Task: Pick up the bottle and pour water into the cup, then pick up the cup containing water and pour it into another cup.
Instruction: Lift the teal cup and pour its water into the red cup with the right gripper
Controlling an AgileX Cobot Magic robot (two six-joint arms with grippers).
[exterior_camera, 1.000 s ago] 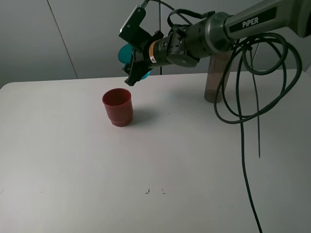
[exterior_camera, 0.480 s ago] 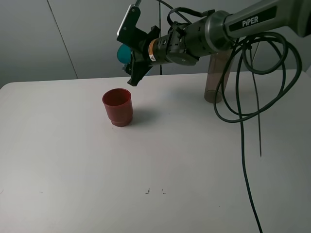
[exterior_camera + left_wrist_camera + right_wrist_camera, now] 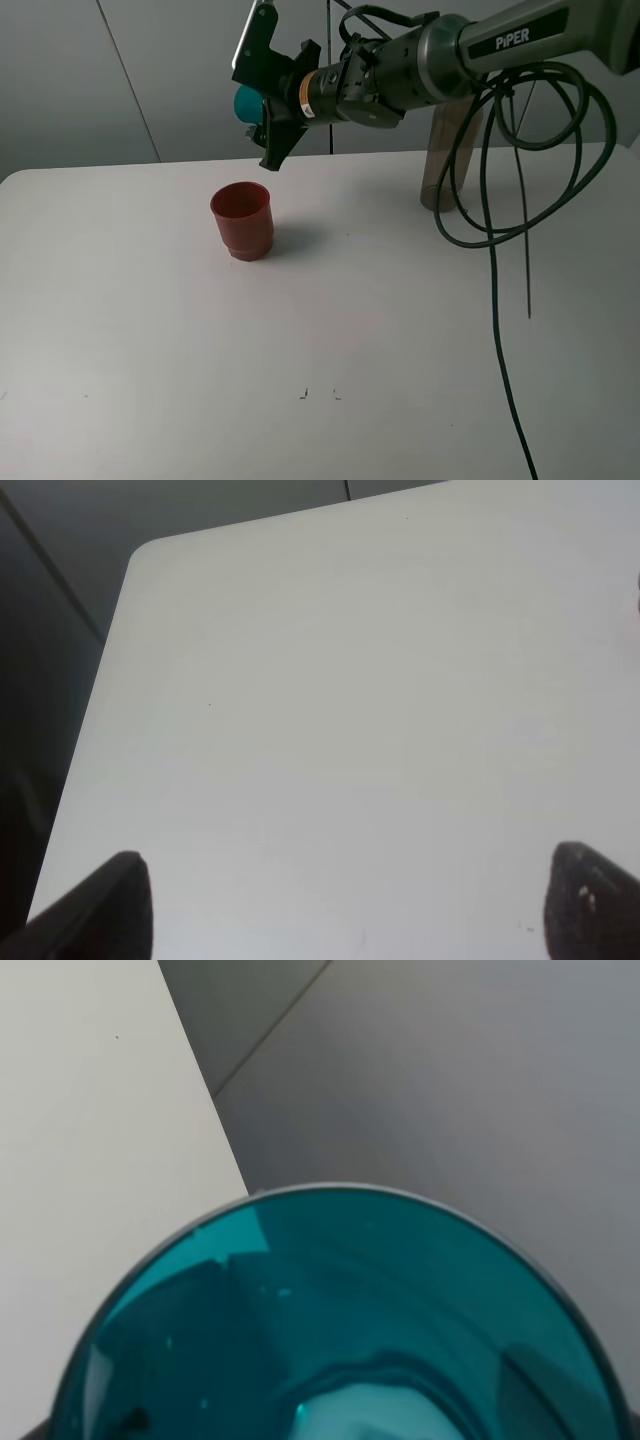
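Off to the left, the left claw (image 3: 350, 910) hangs over bare white table, its two dark fingertips (image 3: 105, 905) well apart with nothing between them. Further along the red cup (image 3: 241, 220) stands upright and alone, with open table (image 3: 150, 330) all round it. Above it, well clear of its rim, the right claw (image 3: 268, 115) is clamped on the teal cup (image 3: 246, 103), held high against the grey wall (image 3: 150, 80); the black fingers cover most of the cup, so I cannot tell how far it tilts. Two tiny dark marks (image 3: 303, 394) sit near the front edge. To the right the grey arm (image 3: 520, 35) reaches across. Behind it the bottle (image 3: 442, 165) stands upright near the back edge, its top hidden by the arm; black cables (image 3: 495, 240) loop down in front of it.
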